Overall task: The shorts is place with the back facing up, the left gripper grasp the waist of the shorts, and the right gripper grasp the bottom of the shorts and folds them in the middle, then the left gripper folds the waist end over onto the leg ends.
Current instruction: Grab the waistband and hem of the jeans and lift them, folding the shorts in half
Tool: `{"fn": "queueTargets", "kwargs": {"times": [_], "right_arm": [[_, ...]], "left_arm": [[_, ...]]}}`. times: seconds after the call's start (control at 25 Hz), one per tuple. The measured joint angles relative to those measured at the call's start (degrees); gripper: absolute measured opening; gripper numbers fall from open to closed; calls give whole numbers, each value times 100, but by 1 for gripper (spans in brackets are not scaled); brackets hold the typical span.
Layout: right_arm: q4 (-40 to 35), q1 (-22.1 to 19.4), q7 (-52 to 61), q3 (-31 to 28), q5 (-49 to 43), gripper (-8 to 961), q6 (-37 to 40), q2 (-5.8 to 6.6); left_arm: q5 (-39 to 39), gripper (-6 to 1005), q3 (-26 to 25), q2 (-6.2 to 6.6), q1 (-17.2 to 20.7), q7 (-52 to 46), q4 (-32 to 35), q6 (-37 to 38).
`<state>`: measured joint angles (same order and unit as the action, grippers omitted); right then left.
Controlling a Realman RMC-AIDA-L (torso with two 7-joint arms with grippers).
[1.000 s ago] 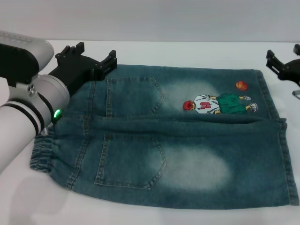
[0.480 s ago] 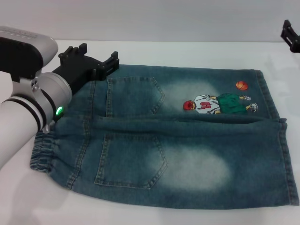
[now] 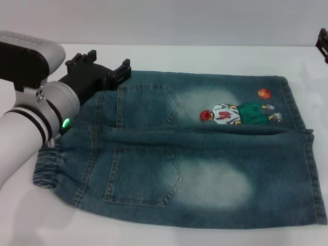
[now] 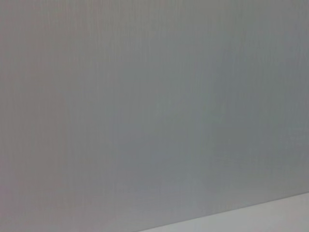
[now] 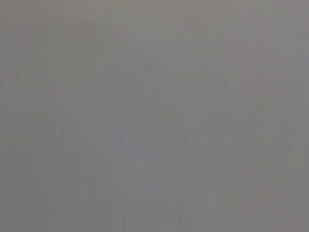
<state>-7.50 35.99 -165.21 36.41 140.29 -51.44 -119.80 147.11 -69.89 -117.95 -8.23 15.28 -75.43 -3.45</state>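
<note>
1. The shorts (image 3: pixel 189 154) lie spread on the white table (image 3: pixel 169 236), back pockets up and not yet folded, the two legs lying side by side. The elastic waist (image 3: pixel 47 166) is at the robot's left and the leg ends (image 3: pixel 302 148) at its right, with the cartoon print on the far leg.
2. The step in hand looks like the first fold, one leg over onto the other. Take the waist through both layers at the far corner, or only the top layer will travel.
3. The left pincer (image 3: pixel 100 74) hovers at the far waist corner with its prongs apart and nothing between them. It is best lowered squarely onto the band before closing.
4. Carry the waist low and straight toward the near side, so the edges land aligned.
5. The right pincer (image 3: pixel 323 43) is barely in view at the far right edge, well apart from the cloth. Whether it is apart or together cannot be told.
</note>
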Motion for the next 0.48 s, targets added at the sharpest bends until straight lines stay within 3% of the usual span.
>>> {"fn": "queueTargets", "kwargs": {"times": [0.48], "right_arm": [[423,15,-8,-62,82,753,-230,-5]], "left_arm": [[-35,826,-557,-1,100,-128,-112,-235]]}}
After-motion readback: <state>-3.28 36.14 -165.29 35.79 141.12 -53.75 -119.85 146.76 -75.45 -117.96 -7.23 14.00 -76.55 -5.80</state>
